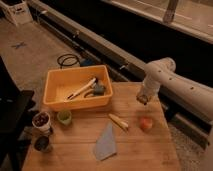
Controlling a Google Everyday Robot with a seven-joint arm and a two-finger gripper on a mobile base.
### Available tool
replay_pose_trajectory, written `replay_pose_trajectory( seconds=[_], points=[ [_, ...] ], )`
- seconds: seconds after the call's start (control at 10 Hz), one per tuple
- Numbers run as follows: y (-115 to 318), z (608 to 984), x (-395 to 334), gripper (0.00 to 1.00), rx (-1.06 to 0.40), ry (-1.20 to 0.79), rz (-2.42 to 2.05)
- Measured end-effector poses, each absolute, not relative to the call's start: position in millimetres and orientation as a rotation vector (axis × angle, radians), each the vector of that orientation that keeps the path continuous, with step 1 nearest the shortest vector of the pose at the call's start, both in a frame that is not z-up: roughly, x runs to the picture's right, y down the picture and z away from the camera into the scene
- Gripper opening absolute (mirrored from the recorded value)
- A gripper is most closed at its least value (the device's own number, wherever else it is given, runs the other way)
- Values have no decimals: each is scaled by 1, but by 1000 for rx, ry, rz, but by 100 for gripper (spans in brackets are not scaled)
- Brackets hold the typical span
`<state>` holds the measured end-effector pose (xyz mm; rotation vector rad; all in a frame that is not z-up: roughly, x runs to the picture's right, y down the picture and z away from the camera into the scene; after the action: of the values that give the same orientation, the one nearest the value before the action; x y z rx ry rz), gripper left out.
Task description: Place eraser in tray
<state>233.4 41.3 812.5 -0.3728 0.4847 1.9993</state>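
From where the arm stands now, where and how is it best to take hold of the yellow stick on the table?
Probably at the middle of the yellow stick, across its narrow width, coming straight down from above. It lies flat and slanted on the table, so its ends and underside offer little hold. The gripper is by the table's far right edge, behind the orange ball.

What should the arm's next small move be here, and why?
Probably start toward the tray. The gripper hangs well above the table, well apart from the tray, with a small dark block, apparently the eraser, at its tip. Whether it is held cannot be told.
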Motion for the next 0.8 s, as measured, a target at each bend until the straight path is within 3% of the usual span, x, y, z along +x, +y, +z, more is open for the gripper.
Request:
replay_pose_trajectory(
  seconds=[0.3,0.8],
  points=[
    [-1,766,197,0,-337,301,1898],
    [-13,740,80,0,-464,82,1656]
  ],
)
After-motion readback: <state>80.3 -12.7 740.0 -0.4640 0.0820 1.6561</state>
